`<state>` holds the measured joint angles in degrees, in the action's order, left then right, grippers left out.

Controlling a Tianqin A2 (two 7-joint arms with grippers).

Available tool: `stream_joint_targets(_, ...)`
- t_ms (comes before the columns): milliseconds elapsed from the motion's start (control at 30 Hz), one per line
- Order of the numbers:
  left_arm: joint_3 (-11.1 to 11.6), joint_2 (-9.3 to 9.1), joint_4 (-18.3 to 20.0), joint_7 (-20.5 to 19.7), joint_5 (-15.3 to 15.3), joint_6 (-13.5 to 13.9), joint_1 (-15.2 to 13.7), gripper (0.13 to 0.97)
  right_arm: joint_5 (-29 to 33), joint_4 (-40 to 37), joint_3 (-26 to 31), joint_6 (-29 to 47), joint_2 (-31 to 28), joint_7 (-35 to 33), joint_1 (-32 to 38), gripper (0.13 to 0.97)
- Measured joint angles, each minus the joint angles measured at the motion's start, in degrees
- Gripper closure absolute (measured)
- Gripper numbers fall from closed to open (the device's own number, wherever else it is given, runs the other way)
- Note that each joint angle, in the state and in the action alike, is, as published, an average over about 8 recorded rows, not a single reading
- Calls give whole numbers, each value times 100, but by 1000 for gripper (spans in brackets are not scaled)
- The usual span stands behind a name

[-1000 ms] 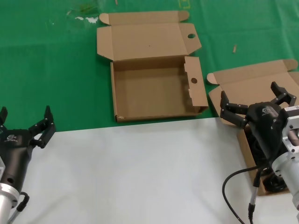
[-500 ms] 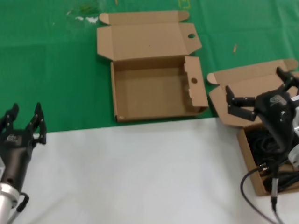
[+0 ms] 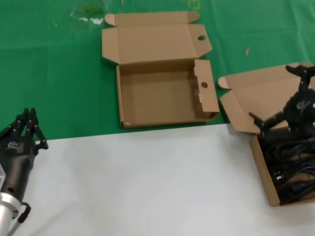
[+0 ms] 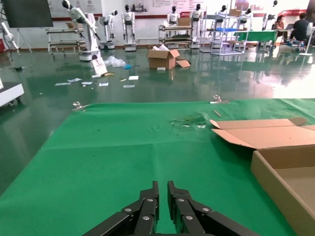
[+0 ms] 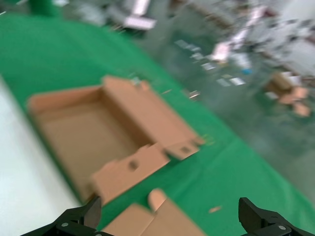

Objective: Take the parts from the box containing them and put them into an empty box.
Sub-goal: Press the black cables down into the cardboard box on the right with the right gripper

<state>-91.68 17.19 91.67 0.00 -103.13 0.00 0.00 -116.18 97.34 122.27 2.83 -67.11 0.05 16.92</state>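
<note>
Cords (image 3: 291, 169) show only from the head; right tool (image 3: 284, 96) gapes above, left tool (image 4: 163, 189) pinched together.

A robotics lab or demo hall: beyond the green cloth table (image 4: 123, 147) stretches a glossy floor (image 4: 59, 105) with white humanoid robots (image 4: 129, 24) lined up on stands along the far wall. Metal shelving racks (image 4: 216, 34) stand far right, a cardboard carton (image 4: 162, 58) and scattered papers (image 4: 101, 81) on the floor.
</note>
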Motion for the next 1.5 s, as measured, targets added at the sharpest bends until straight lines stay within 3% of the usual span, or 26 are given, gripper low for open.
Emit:
stream_joint_targets(300,0,0,0,-2,0,0,0,939,1372,-260,77,1539,-480,462,299,129)
stream_joint_targets(567,0,0,0,-3,2,0,0,957,2169,-575,-133,2950,-337,-296,600,129)
stream_joint_targets(933,0,0,0,-2,2,0,0,957,3344,-948,-241,4834,138,-1312,1653,130)
stream_joint_targets(1133,0,0,0,-2,2,0,0,957,3944,-1124,-220,5535,419,-1551,2160,133)
stream_joint_targets(1500,0,0,0,-2,2,0,0,957,4664,-1353,-220,6313,704,-1521,2573,220)
